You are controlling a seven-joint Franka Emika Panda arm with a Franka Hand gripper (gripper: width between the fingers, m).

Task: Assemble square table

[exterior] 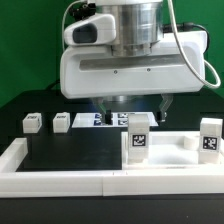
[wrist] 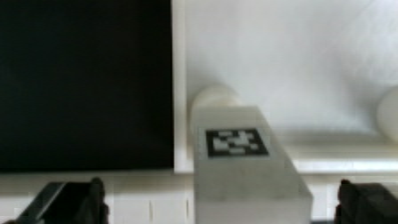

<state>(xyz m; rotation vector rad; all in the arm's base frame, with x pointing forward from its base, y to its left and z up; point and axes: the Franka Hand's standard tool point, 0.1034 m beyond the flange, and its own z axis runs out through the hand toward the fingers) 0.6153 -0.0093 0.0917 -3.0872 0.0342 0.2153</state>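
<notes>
Leg (wrist: 237,150) is sitting roughly centred between my fingers (wrist: 71,202), and gripper (wrist: 217,205) is hanging wide open: both pads are clear of the leg, gripping nothing. In the exterior view the leg is standing upright, tag facing the camera, just below me and a touch toward the exterior view's right. Its long axis is running along my approach line, so I'm judging that a straight descent puts a finger on either side with at most a small sideways nudge. It's standing on the slab (wrist: 285,60), near the slab edge that borders the black table (wrist: 80,80). I can't tell whether it's seated in a socket or only resting there. Second leg (exterior: 210,138) is standing upright farther to the exterior view's right, well apart from my fingers. Loose leg (exterior: 32,122) and its neighbour (exterior: 62,122) are lying on the table at the exterior view's left, near the marker board (exterior: 90,120). Wall (exterior: 60,180) is running along the front. I'm reading this as mid-task, with the leg under me as the next grasp.
</notes>
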